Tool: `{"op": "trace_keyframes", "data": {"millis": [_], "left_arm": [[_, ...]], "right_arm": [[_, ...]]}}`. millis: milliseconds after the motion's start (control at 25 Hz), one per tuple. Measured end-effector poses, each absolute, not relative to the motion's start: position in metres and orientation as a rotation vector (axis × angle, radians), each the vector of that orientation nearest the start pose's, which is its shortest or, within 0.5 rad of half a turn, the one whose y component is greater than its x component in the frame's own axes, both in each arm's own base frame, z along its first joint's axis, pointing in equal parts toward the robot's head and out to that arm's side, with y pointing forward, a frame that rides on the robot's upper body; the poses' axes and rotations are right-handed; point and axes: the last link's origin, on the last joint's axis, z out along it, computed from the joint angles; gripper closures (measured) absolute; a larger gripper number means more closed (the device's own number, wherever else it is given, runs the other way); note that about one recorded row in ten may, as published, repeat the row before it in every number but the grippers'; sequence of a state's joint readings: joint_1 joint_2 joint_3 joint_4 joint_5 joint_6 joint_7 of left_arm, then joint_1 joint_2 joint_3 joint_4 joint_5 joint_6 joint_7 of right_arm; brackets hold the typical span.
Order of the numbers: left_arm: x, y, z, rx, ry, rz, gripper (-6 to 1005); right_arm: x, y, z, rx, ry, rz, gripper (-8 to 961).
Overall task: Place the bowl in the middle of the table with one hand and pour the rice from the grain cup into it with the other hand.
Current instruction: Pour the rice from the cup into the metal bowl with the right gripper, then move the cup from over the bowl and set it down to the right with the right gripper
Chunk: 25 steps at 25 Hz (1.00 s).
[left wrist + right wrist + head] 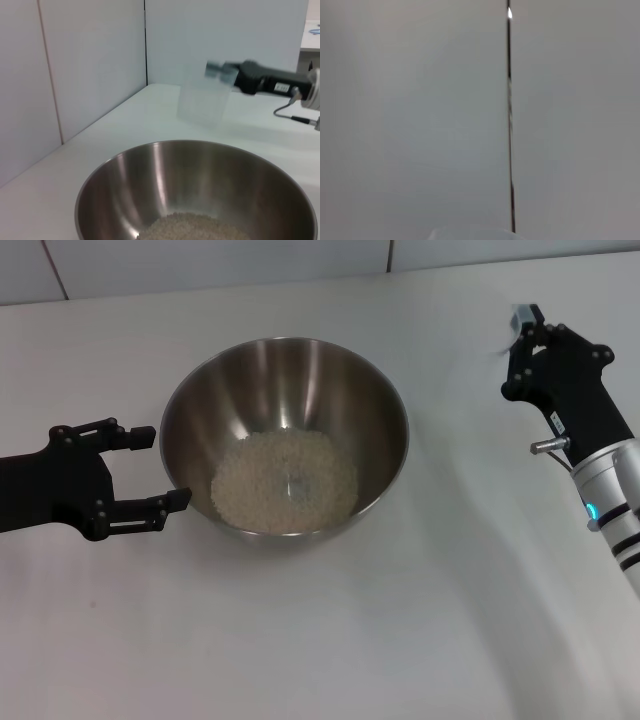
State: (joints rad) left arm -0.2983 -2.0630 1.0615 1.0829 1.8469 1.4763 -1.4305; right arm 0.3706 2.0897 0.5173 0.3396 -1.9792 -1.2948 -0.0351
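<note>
Large round stainless-steel mixing bowl (285, 435) sitting near the middle of the plain white tabletop (330, 640), with a loose heap of off-white rice grains (285, 483) already in its bottom. Black two-fingered left gripper (148, 468) level with the bowl's left side, fingers spread wide apart and holding nothing, one fingertip close to or just touching the rim, hard to tell which. Black right gripper with the silver-grey wrist section (528, 332) off to the right, well apart from the bowl, raised over the table. Small transparent plastic grain cup (202, 100) visible from the left wrist camera as a pale clear shape hanging at the right gripper's tip, apparently clamped there and seemingly empty; exact finger closure not visible, so cannot tell for certain. Likely handling: bowl stiff, smooth and slippery, now heavier with grain, best taken by pinching the thin rim. Cup very light, thin-walled, probably easy to crush or let slip, best held around the mid-wall with gentle force and set down upright.
</note>
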Motion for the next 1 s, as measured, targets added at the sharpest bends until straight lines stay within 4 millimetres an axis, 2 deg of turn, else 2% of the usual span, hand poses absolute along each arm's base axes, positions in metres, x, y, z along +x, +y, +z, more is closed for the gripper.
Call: {"op": "trace_keyframes", "data": {"millis": [40, 240, 560, 640, 800, 960, 1000], "left_arm": [[-0.252, 0.312, 0.024, -2.744, -0.307, -0.458, 164], [-0.252, 0.312, 0.024, -2.744, -0.306, -0.458, 164], [-0.252, 0.312, 0.024, -2.745, -0.305, -0.458, 164], [-0.252, 0.312, 0.024, -2.746, -0.304, -0.459, 164], [-0.251, 0.312, 0.024, -2.747, -0.303, -0.459, 164], [-0.250, 0.313, 0.024, -2.748, -0.303, -0.460, 164], [-0.250, 0.313, 0.024, -2.748, -0.303, -0.460, 164]], "right_arm": [[0.304, 0.309, -0.042, -1.621, 0.509, 0.760, 940], [0.319, 0.320, -0.047, -1.687, 0.552, 0.633, 942], [0.327, 0.330, -0.053, -1.740, 0.600, 0.529, 940], [0.329, 0.331, -0.054, -1.745, 0.610, 0.517, 940], [0.332, 0.327, -0.057, -1.746, 0.636, 0.505, 877], [0.339, 0.315, -0.061, -1.729, 0.681, 0.508, 813], [0.340, 0.309, -0.061, -1.719, 0.692, 0.519, 772]]}}
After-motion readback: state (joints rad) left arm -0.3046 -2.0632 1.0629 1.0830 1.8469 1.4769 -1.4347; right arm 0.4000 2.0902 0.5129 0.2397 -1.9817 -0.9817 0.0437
